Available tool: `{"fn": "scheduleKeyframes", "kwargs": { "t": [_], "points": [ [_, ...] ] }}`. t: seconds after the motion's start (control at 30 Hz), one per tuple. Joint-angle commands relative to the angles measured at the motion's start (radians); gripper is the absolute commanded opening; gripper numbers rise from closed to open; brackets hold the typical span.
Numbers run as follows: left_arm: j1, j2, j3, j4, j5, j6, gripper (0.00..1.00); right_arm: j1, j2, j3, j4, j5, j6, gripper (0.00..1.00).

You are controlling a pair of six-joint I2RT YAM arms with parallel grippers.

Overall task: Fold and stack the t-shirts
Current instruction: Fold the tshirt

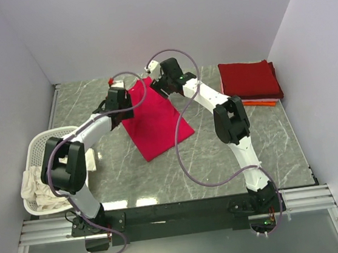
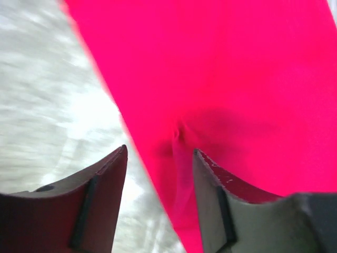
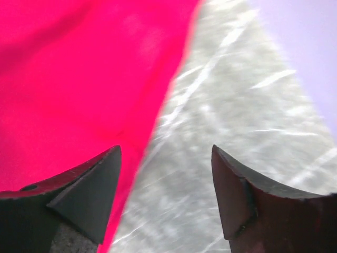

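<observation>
Trouble from here would most likely come from an uneven pinch. Both claws are released, jaws apart. My left claw [image 2: 159,153] straddles the long edge of the crimson t-shirt [image 1: 155,125], with a small pucker of cloth just ahead of the gap. My right claw [image 3: 166,150] sits at the opposite edge, one finger over red cloth and the other over bare marble surface [image 1: 222,163]. The shirt lies in the middle of the surface as a long strip running diagonally, its far end under my two wrists. If the right side closes where it hangs, I judge it may catch only a sliver of hem and slip off. If either claw takes only the top layer, the strip could peel open when lifted. One corner rising ahead of the other would skew the fold or drag the strip sideways. I cannot tell how many layers lie in the strip, but my fingers are still well above it. Both wrist views are smeared, and in the top view my arms cover the far corners. The folded stack [image 1: 249,79] at the far right shows dark maroon on top and orange beneath, anything lower being only a thin line. In the white basket [image 1: 37,144] at my left, cream cloth [image 1: 38,187] lies bunched, and its contents cannot be counted.
</observation>
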Motion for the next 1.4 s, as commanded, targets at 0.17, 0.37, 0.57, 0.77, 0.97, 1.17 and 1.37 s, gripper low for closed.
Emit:
{"fn": "scheduleKeyframes", "kwargs": {
  "t": [0.17,0.37,0.57,0.77,0.97,1.17,1.37],
  "points": [
    [0.021,-0.210,0.051,-0.031,0.142,0.240,0.57,-0.058,-0.190,-0.136,0.085,-0.147,-0.083,0.76],
    [-0.036,-0.366,-0.138,-0.063,0.476,0.368,0.62,-0.101,-0.426,-0.450,-0.387,-0.628,-0.800,0.77],
    [-0.238,-0.497,-0.371,-0.028,0.496,0.683,0.66,-0.092,-0.587,-0.801,-0.282,-0.556,-1.147,0.83],
    [-0.346,-0.374,-0.413,0.000,0.431,0.723,0.65,-0.063,-0.546,-0.859,-0.178,-0.478,-1.118,0.80],
    [-0.366,-0.267,-0.401,0.032,0.351,0.720,0.64,-0.040,-0.497,-0.853,-0.110,-0.404,-1.080,0.75],
    [-0.367,-0.206,-0.424,0.035,0.286,0.731,0.62,-0.029,-0.462,-0.838,-0.090,-0.363,-1.042,0.65],
    [-0.367,-0.175,-0.442,0.055,0.198,0.740,0.48,-0.016,-0.442,-0.863,-0.067,-0.326,-1.042,0.50]
  ]
}}
